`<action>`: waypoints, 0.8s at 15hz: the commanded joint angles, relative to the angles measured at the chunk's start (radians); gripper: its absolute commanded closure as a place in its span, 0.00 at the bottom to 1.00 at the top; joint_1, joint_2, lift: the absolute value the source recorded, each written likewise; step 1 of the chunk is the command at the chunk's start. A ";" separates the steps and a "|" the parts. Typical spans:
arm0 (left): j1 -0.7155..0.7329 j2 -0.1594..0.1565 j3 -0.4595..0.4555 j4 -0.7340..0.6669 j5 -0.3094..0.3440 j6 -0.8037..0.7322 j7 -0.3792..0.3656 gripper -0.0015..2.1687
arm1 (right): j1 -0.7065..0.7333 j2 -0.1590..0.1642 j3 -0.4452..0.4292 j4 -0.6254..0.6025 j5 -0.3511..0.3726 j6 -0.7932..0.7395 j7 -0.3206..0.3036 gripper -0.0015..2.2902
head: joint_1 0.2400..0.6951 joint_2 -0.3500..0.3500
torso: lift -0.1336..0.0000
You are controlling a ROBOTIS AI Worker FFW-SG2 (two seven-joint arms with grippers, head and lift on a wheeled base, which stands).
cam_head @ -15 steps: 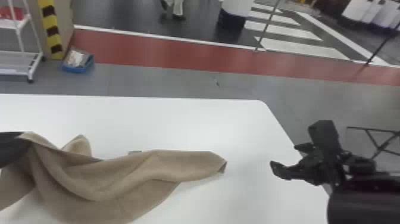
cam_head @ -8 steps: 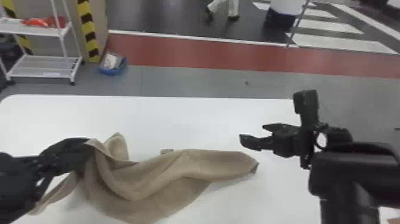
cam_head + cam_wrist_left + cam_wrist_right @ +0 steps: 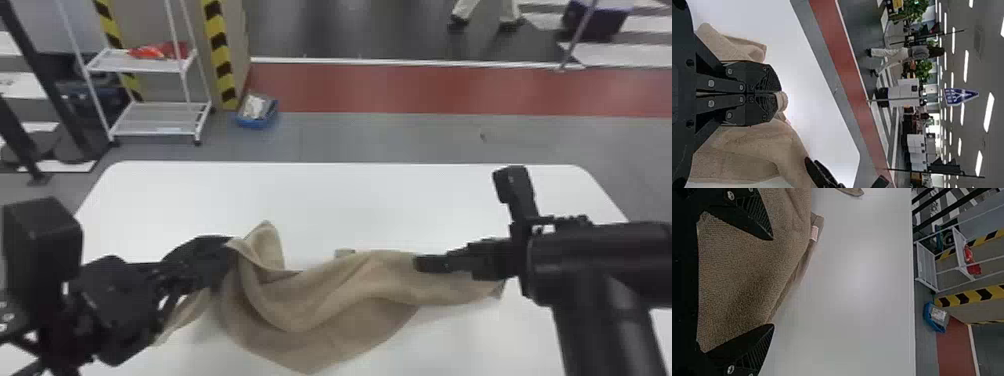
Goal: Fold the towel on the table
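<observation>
While the left hand pinches the towel, the right hand is spread at its other end

Although a fold is the goal, the towel lies rumpled across the table, running sideways well apart from the far edge and both far corners. It bunches toward the left edge, where a pointed flap sticks out toward the far edge, and narrows to a tongue toward the right edge. A small label shows by its border.

The left hand has its fingers pressed together on a bit of cloth at the bunched end. The right hand is over the tongue with its fingers wide apart, cloth between them but not clamped. Whether they touch it cannot be told.

The step in hand looks like taking hold of the second end, so that the towel can be drawn out before any fold is made; the task seems near its start. The next move probably calls for the right hand to lower a little, gather the border and close, while the left keeps its pinch. A shallow grip could slip off, and a deep one could catch two layers. Pulling the ends apart gently should ease out the soft creases.
</observation>
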 commanded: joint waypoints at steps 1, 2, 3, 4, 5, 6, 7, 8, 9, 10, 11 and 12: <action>0.010 -0.003 -0.007 -0.004 0.000 -0.012 0.000 0.98 | -0.022 0.001 -0.011 0.050 0.004 0.010 0.022 0.17 | 1.00 0.47 | 0.07; 0.019 -0.003 -0.007 -0.007 0.000 -0.024 0.000 0.98 | -0.030 0.001 -0.024 0.057 0.004 0.010 0.030 0.30 | 1.00 0.46 | 0.07; 0.022 -0.003 -0.005 -0.009 0.000 -0.027 0.000 0.98 | -0.037 0.001 -0.027 0.067 0.009 0.010 0.045 0.44 | 1.00 0.46 | 0.07; 0.031 -0.003 -0.002 -0.015 0.000 -0.030 0.000 0.98 | -0.040 0.001 -0.027 0.067 0.012 0.010 0.050 0.63 | 1.00 0.46 | 0.07; 0.036 -0.003 0.001 -0.018 0.000 -0.034 0.000 0.98 | -0.044 0.001 -0.029 0.067 0.018 0.010 0.050 0.78 | 1.00 0.45 | 0.07; 0.040 -0.003 0.004 -0.020 0.001 -0.037 0.000 0.98 | -0.047 0.001 -0.029 0.070 0.029 0.010 0.050 0.87 | 1.00 0.45 | 0.07; 0.043 -0.003 0.004 -0.024 0.001 -0.040 0.000 0.98 | -0.050 0.001 -0.030 0.082 0.043 0.010 0.050 0.88 | 1.00 0.45 | 0.07; 0.043 -0.003 0.004 -0.023 0.001 -0.040 0.000 0.98 | -0.050 0.001 -0.037 0.087 0.043 0.010 0.050 0.91 | 1.00 0.45 | 0.07; 0.043 -0.003 0.004 -0.023 0.001 -0.043 -0.002 0.98 | -0.051 0.001 -0.044 0.087 0.044 0.010 0.050 0.93 | 1.00 0.45 | 0.07; 0.043 -0.003 0.004 -0.021 0.001 -0.046 -0.002 0.98 | -0.054 0.001 -0.053 0.090 0.044 0.010 0.050 0.93 | 1.00 0.44 | 0.07; 0.043 -0.003 0.004 -0.018 0.003 -0.055 -0.002 0.98 | -0.053 0.001 -0.061 0.088 0.046 0.010 0.050 0.94 | 1.00 0.44 | 0.07; 0.043 -0.003 0.004 -0.017 0.003 -0.055 -0.002 0.98 | -0.050 0.001 -0.066 0.088 0.050 0.010 0.058 0.96 | 1.00 0.43 | 0.07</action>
